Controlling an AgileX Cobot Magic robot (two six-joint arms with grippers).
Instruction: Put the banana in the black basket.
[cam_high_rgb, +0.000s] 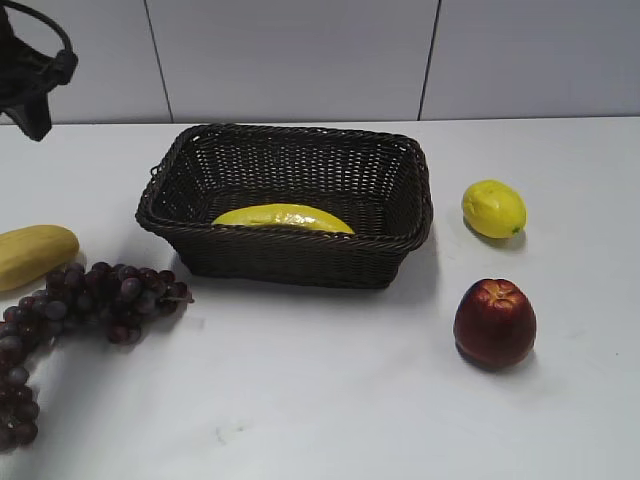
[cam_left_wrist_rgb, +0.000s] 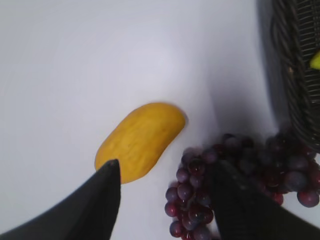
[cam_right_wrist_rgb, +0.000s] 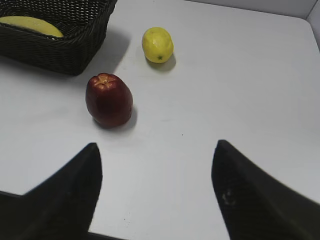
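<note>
Banana lies in basket in exterior view; left wrist glimpses tip.

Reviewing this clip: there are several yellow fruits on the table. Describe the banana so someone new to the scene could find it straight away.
Start from the black basket, the dark woven one at the middle back of the white table. The banana lies inside it against the near wall. It is long, curved and bright yellow, and the only fruit in the basket; the round lemon sits outside to the right, the stubby pale-yellow fruit far left by the grapes.

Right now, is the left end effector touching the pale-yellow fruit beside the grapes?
Apart. In the left wrist view the open left end effector hangs above the table, empty; the pale-yellow fruit lies below it, beside the grapes.
</note>
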